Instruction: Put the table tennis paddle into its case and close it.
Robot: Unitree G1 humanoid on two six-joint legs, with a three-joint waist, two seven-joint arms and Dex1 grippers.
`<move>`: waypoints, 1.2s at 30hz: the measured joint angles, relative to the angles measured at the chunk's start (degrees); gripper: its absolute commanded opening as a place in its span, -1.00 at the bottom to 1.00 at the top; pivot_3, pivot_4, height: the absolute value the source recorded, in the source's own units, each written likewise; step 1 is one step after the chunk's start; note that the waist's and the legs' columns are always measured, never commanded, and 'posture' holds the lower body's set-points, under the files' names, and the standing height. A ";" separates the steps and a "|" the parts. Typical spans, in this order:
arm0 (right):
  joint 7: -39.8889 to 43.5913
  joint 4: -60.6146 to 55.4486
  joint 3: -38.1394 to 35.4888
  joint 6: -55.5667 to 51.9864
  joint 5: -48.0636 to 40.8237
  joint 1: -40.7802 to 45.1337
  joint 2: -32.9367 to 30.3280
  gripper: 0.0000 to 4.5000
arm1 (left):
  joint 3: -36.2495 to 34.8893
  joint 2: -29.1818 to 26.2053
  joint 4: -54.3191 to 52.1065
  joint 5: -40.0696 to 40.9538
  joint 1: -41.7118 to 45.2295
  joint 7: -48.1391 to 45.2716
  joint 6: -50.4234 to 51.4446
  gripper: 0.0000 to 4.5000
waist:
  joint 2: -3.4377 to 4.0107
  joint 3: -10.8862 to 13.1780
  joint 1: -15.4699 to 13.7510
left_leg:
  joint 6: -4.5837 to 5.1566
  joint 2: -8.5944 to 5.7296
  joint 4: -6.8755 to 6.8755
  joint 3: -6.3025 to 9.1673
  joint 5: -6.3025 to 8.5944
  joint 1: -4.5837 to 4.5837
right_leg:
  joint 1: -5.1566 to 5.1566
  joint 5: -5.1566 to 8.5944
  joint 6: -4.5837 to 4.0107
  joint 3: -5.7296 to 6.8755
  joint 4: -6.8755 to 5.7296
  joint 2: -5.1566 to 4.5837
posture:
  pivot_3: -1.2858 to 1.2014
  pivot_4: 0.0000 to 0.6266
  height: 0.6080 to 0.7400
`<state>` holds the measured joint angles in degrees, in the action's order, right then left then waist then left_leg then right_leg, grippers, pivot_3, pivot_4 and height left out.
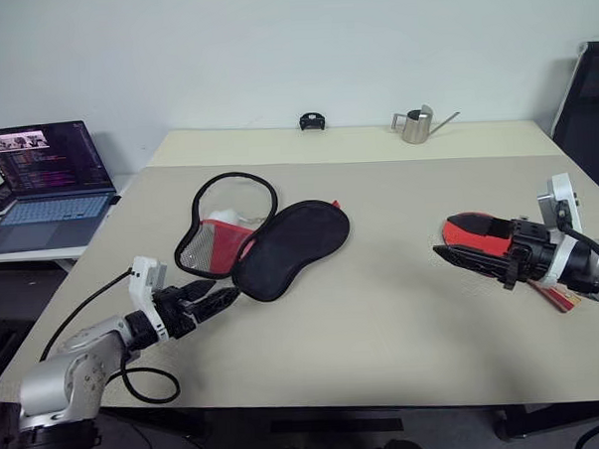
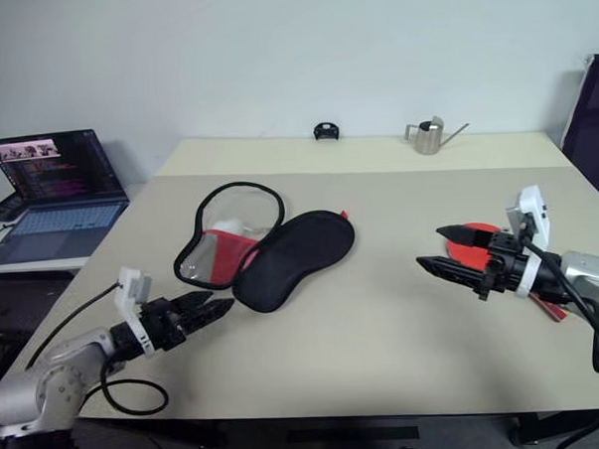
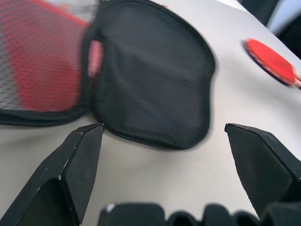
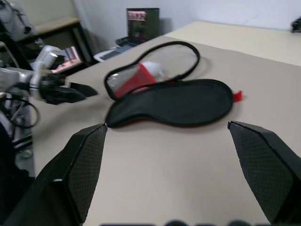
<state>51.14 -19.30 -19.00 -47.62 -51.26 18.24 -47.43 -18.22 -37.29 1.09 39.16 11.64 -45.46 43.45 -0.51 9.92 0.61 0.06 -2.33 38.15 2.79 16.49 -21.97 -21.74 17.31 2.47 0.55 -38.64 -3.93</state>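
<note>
Open laptop [image 1: 47, 184] far left, left gripper [image 1: 215, 300] with black fingers spread, empty, just near of the soft unzipped case [image 1: 265, 241], red mesh half and matte black half splayed on smooth beige table [image 1: 383, 310], right gripper [image 2: 450, 256] fingers apart, empty, above round red rubber table tennis paddle [image 1: 476, 235] at right, small metal watering can [image 1: 414, 125] far behind.

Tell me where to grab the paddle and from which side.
Grip the table tennis paddle by its wooden handle, coming from above on the robot's right. It lies flat, red face up, so the thin blade offers little purchase, and the handle points back toward the open right gripper.
</note>
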 measured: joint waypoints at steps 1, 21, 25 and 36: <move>0.10 -0.72 0.02 -0.38 -0.70 0.00 -0.06 1.00 | -0.04 0.44 0.43 0.03 0.31 0.54 0.10 0.99 | -0.01 0.00 -0.01 | 0.00 0.00 0.00 0.00 0.00 0.00 | 0.00 0.00 0.00 0.00 0.02 0.00 | 0.03 -0.52 1.00; 1.73 -5.49 3.14 -1.55 -2.83 1.23 -1.90 1.00 | -3.53 8.62 8.42 4.14 8.57 12.04 11.22 0.99 | -0.23 0.07 -1.07 | -0.03 -0.04 0.08 0.10 -0.02 0.06 | 0.09 0.00 0.00 0.08 -0.07 0.00 | 0.03 -0.52 1.00; 1.64 -5.49 3.38 -1.53 -2.82 1.25 -1.90 1.00 | -3.45 10.12 11.30 3.49 11.66 13.68 11.27 0.99 | -0.23 0.07 -1.69 | -0.03 -0.06 0.23 0.17 -0.02 0.08 | 0.16 0.00 0.00 0.12 -0.19 0.00 | 0.03 -0.52 1.00; 0.79 -5.48 3.38 -1.51 -2.84 1.36 -1.84 1.00 | -0.90 14.15 17.58 -0.01 18.70 16.62 11.11 -0.06 | -0.25 0.08 -2.04 | -0.03 -0.11 0.59 0.33 -0.01 -0.02 | 0.29 -0.02 0.05 0.22 -0.22 0.00 | 0.03 -0.52 1.00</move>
<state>51.94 -24.78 -15.62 -49.13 -54.10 19.60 -49.28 -19.12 -23.13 18.67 39.15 30.34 -28.84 54.55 -0.76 10.00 -1.43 0.02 -2.45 38.74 3.12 16.47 -21.98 -21.45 17.28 2.52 0.77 -38.85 -3.93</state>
